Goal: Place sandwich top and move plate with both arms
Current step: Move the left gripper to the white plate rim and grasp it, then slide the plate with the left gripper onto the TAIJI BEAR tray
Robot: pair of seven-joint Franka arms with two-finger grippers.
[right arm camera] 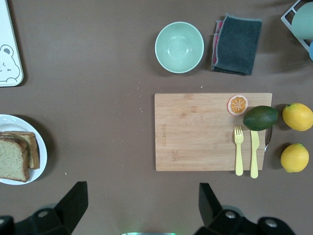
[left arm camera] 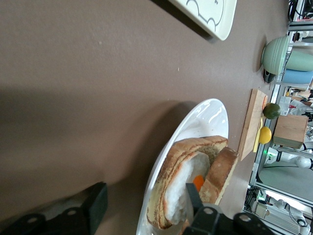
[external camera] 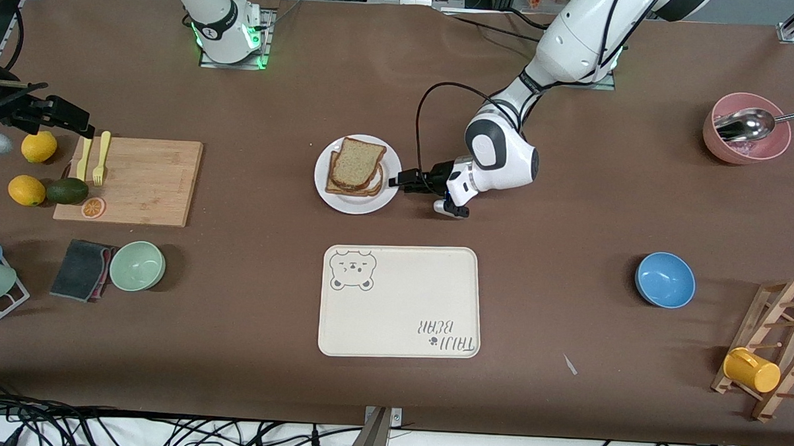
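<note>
The white plate (external camera: 387, 195) lies mid-table, farther from the front camera than the bear tray. A sandwich sits on it, with the plain brown sandwich top (external camera: 357, 161) lying on the slice with egg. My left gripper (external camera: 398, 181) is low at the plate's rim on the left arm's end. In the left wrist view its jaws (left arm camera: 144, 198) are open and straddle the rim of the plate (left arm camera: 205, 122). One finger (left arm camera: 193, 193) is over the plate beside the sandwich top (left arm camera: 222, 171). My right gripper (right arm camera: 142, 193) is open and empty, high over the table beside the cutting board.
The cream bear tray (external camera: 401, 302) lies nearer the front camera than the plate. The cutting board (external camera: 141, 181) with fork and knife, lemons, an avocado, a green bowl (external camera: 137, 265) and a cloth are toward the right arm's end. A blue bowl (external camera: 664, 279), pink bowl (external camera: 747, 137) and mug rack are toward the left arm's end.
</note>
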